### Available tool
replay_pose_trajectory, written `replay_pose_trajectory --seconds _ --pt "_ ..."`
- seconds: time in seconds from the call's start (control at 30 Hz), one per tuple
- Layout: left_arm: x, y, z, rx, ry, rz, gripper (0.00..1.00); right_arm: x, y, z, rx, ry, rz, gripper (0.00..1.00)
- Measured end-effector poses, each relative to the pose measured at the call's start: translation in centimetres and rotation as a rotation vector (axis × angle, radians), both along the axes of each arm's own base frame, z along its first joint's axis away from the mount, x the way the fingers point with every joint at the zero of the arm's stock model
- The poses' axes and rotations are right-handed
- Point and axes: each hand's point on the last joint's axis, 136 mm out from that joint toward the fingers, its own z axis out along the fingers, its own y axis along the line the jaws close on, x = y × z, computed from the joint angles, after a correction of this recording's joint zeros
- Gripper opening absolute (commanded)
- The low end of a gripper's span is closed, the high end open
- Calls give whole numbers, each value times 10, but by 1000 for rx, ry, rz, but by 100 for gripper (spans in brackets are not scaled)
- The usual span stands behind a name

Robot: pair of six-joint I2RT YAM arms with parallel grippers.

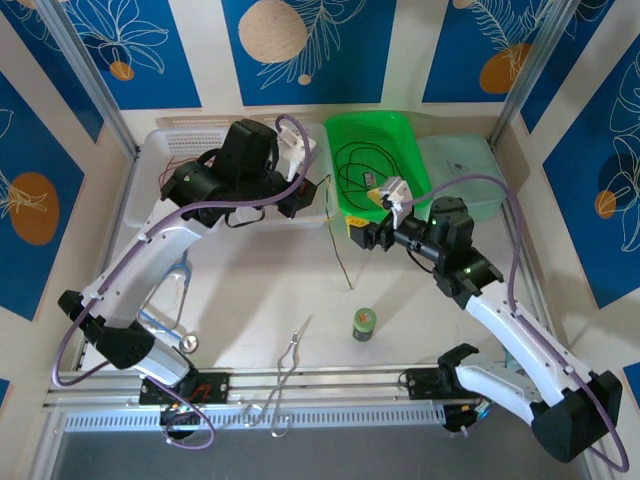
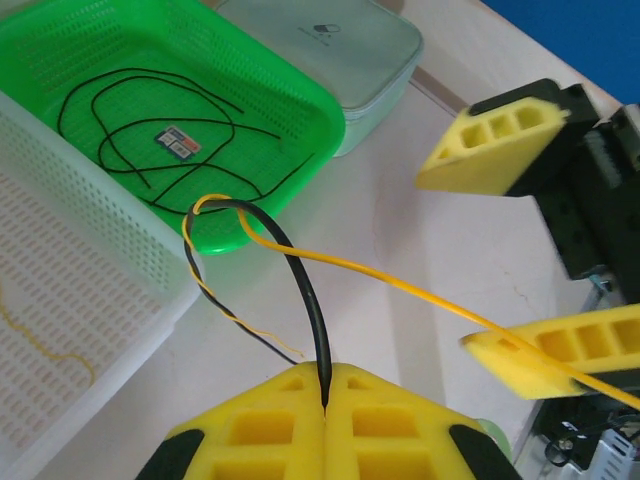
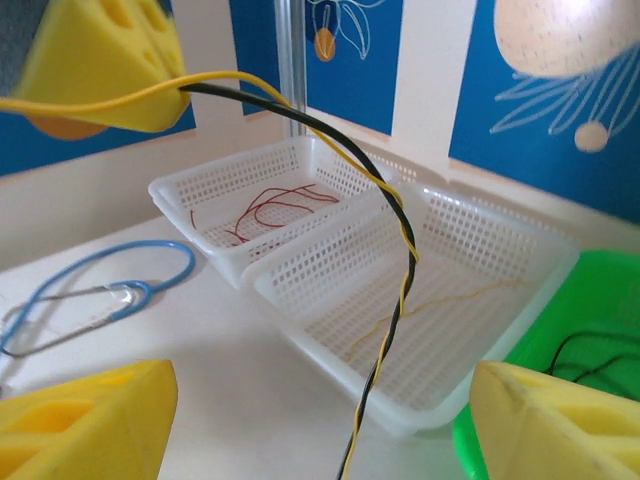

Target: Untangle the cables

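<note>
Fingers of the left gripper (image 2: 325, 388) are pinching shut on the twisted black and yellow cables (image 3: 405, 240), which are dangling in front of the right gripper's (image 3: 325, 378) wide-open fingers beside the white tray (image 3: 300, 310).

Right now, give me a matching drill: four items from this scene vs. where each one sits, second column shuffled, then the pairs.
Things
1. red cables
2. loose black cable
3. twisted black-and-yellow pair
4. stethoscope

Places
A. lying on the bare table
B. pinched in the shut left gripper
C. in the white tray farther from the green basket
D. in the green basket

Pairs: 1-C, 2-D, 3-B, 4-A
</note>
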Motion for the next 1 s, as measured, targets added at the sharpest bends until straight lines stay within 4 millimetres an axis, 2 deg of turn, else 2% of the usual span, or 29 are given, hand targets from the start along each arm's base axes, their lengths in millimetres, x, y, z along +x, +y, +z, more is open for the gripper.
replay_pose_trajectory --seconds 0.23,0.37,0.57,0.7,0.93,1.0 --pt "-4 -3 1 -22 24 -13 0 14 27 10 -23 -116 57 76" --pt "-5 -4 2 -29 33 -15 0 22 37 31 -3 -160 81 75" --pt "-5 -4 2 -32 38 -10 0 16 42 68 39 -227 119 73" --pt "-5 -4 2 -32 38 -10 0 14 43 72 44 -233 134 70" --pt "-6 -5 2 -37 42 -13 0 15 44 75 64 -209 145 37" --pt "-6 -5 2 -37 42 -14 0 18 46 77 74 -201 150 24"
